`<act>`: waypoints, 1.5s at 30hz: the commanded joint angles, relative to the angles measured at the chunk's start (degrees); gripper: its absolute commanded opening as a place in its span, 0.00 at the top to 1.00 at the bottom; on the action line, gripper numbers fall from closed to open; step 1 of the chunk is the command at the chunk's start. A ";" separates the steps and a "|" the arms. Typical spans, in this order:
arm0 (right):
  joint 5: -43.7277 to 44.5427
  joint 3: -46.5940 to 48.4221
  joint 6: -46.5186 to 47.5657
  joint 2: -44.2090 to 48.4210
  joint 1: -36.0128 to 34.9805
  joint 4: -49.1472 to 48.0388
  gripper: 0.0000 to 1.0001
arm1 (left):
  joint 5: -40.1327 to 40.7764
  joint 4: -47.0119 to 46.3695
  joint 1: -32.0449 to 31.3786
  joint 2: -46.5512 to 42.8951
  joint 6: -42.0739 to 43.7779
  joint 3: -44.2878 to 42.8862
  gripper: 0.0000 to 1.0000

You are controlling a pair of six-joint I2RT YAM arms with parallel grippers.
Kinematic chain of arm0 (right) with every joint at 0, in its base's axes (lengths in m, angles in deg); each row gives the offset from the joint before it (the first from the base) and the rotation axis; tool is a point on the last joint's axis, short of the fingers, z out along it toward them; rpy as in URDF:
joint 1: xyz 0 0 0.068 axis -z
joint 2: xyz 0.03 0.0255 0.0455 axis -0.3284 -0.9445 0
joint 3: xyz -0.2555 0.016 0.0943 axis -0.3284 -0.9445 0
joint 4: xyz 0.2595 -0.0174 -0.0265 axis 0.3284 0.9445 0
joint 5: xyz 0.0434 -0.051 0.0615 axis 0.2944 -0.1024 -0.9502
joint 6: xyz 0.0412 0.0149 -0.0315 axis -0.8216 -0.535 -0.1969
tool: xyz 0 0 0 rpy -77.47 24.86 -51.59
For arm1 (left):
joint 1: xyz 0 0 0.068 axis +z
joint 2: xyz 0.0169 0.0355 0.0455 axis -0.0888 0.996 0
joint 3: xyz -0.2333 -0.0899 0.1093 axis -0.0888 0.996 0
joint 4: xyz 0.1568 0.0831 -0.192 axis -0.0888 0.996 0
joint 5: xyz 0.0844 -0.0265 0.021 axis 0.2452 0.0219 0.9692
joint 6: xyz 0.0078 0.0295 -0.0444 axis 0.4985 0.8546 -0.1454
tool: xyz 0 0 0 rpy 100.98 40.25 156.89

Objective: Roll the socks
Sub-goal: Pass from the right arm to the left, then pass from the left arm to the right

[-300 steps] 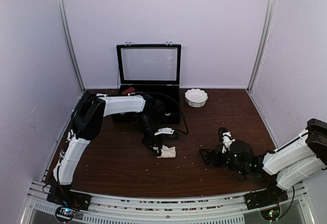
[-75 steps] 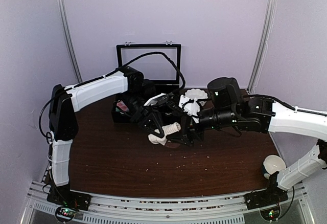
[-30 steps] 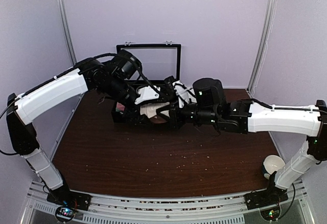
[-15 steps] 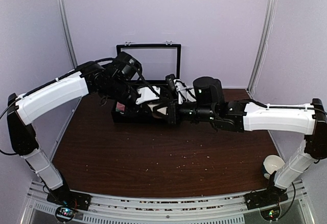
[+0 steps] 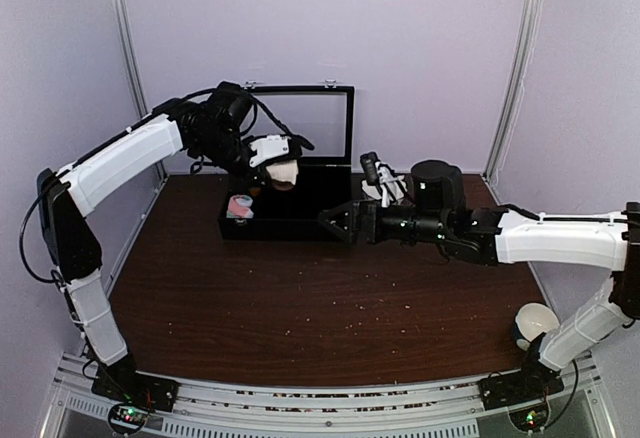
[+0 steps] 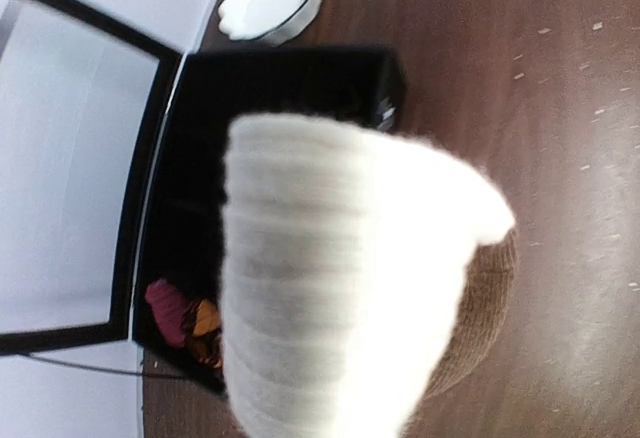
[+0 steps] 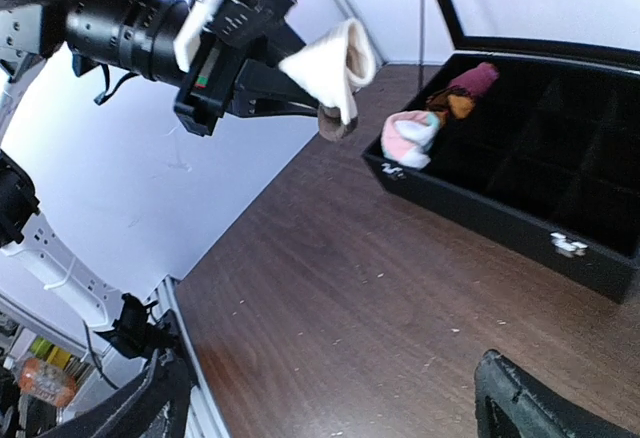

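Inside black case (image 5: 290, 228), 1 pink sock (image 5: 240, 205)

Open tabletop (image 5: 300, 328) across the near half. Far centre blocked by black box (image 5: 300, 226) and raised lid (image 5: 296, 123), left gripper (image 5: 277, 162) with cream sock (image 5: 284, 174) overhead. Right arm (image 5: 550, 238) low across the right.

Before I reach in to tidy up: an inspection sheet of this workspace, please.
Surface: brown table, scattered crumbs.
Job's things: cream sock held aloft near the black box; pink sock rolled at the box's left end.
Clutter: dark red bundle in the box, white bowl, white cup.
Grippers: left gripper shut on cream sock; right gripper open, empty.
Cables: black loop beside left arm.
Surroundings: pale walls, metal posts.
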 commanded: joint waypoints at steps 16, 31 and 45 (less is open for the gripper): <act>-6.48 5.12 14.91 -2.60 0.64 2.35 0.00 | -18.76 13.64 -1.89 0.76 11.00 -3.33 1.00; 1.84 0.15 30.34 6.91 -6.42 2.79 0.00 | -22.37 24.23 -8.59 2.50 11.41 -5.44 1.00; -9.12 12.13 24.16 -3.22 -5.27 13.26 0.18 | -16.18 21.59 -10.69 1.53 9.06 -4.95 1.00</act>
